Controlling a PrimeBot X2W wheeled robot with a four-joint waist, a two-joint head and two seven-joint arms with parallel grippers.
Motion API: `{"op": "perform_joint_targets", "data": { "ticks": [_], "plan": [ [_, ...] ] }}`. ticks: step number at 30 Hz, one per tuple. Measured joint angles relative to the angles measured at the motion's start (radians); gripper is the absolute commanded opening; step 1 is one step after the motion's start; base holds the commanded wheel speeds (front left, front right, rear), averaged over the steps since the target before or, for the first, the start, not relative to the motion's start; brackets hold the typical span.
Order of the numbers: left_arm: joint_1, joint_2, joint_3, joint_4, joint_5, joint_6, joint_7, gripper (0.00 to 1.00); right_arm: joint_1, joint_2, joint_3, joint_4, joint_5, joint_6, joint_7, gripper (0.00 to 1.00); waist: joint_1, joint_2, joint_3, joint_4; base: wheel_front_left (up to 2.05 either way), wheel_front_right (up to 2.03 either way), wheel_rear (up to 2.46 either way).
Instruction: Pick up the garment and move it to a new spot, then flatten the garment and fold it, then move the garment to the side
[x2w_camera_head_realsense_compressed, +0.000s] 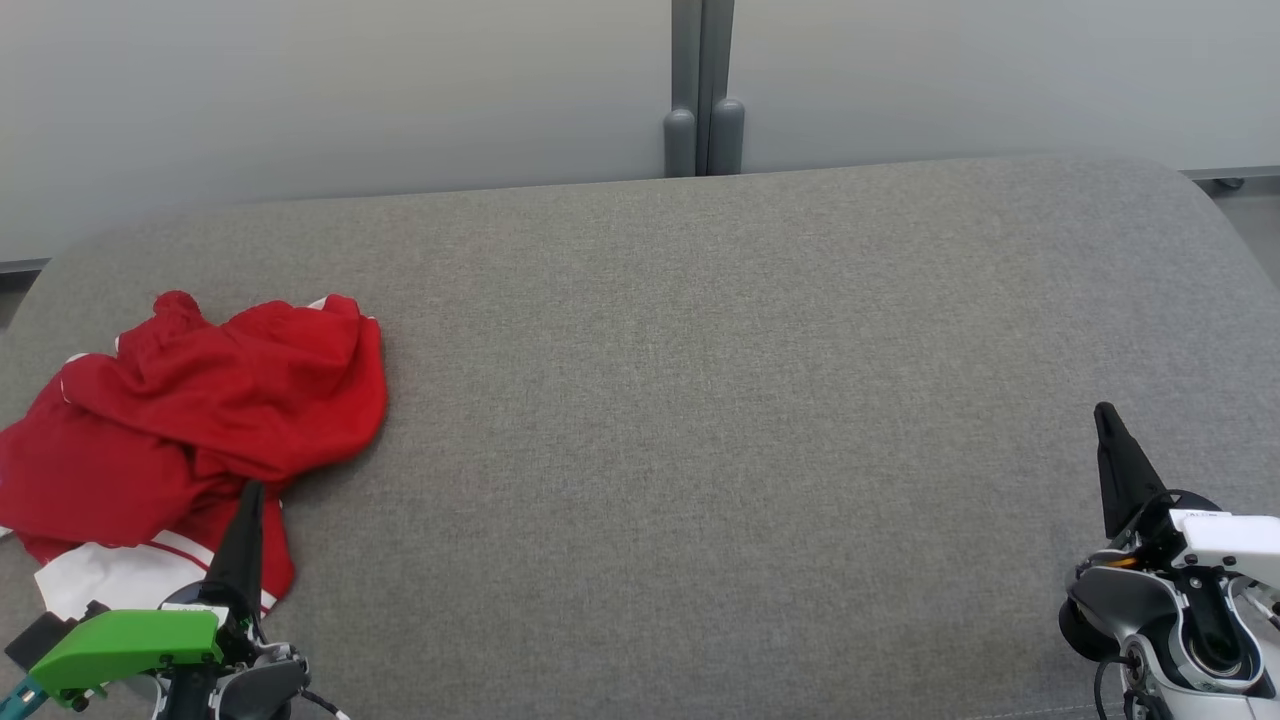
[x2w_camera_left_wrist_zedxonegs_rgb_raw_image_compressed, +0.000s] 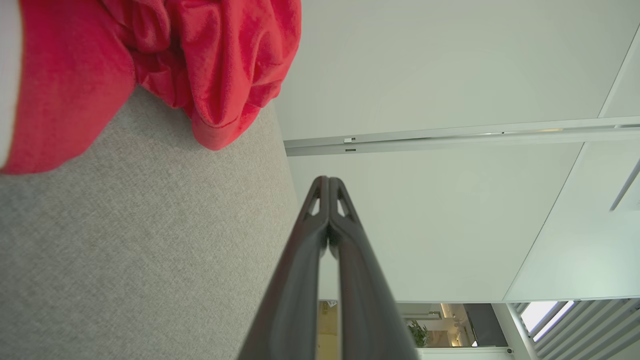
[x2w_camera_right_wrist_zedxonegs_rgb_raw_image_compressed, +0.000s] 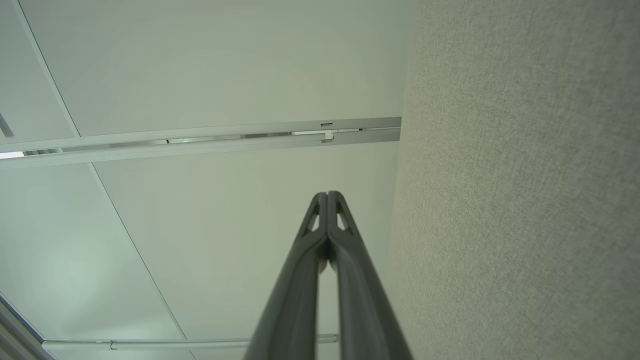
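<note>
A crumpled red garment (x2w_camera_head_realsense_compressed: 190, 420) with white trim lies in a heap at the left end of the grey fabric surface (x2w_camera_head_realsense_compressed: 700, 400). My left gripper (x2w_camera_head_realsense_compressed: 252, 490) is shut and empty at the lower left, its dark tips over the garment's near edge. In the left wrist view the red garment (x2w_camera_left_wrist_zedxonegs_rgb_raw_image_compressed: 165, 65) fills the upper left, apart from the shut left gripper (x2w_camera_left_wrist_zedxonegs_rgb_raw_image_compressed: 328, 179). My right gripper (x2w_camera_head_realsense_compressed: 1103, 410) stands shut and empty at the lower right, far from the garment. In the right wrist view the right gripper (x2w_camera_right_wrist_zedxonegs_rgb_raw_image_compressed: 328, 194) has its tips pressed together beside the grey surface (x2w_camera_right_wrist_zedxonegs_rgb_raw_image_compressed: 525, 200).
The grey cushioned surface spreads wide between the two arms. Behind its far edge stands a pale wall with a grey vertical post (x2w_camera_head_realsense_compressed: 703, 90). The surface's rounded corners fall away at the far left and far right.
</note>
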Motion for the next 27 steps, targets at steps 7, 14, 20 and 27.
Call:
{"op": "perform_joint_targets", "data": {
  "ticks": [7, 14, 20, 27],
  "plan": [
    [0.000, 0.000, 0.000, 0.000, 0.000, 0.000, 0.000, 0.00, 0.000, 0.000, 0.000, 0.000, 0.000, 0.000, 0.000, 0.00, 0.0000, 0.0000, 0.000, 0.000, 0.00, 0.00, 0.00],
    [0.000, -0.001, 0.001, 0.000, 0.000, 0.000, 0.000, 0.00, 0.000, 0.000, -0.001, 0.000, 0.000, 0.000, 0.000, 0.00, 0.0000, 0.0000, 0.000, 0.000, 0.00, 0.00, 0.00],
    [0.000, -0.001, 0.001, 0.000, 0.000, 0.000, 0.000, 0.00, 0.000, 0.000, -0.001, 0.000, 0.000, 0.000, 0.000, 0.00, 0.0000, 0.0000, 0.000, 0.000, 0.00, 0.00, 0.00],
    [0.011, -0.007, 0.000, 0.019, 0.000, 0.001, 0.000, 0.00, 0.011, 0.006, 0.000, 0.019, 0.001, -0.005, 0.000, 0.00, 0.0000, 0.0000, 0.000, 0.000, 0.00, 0.00, 0.00]
  ]
}}
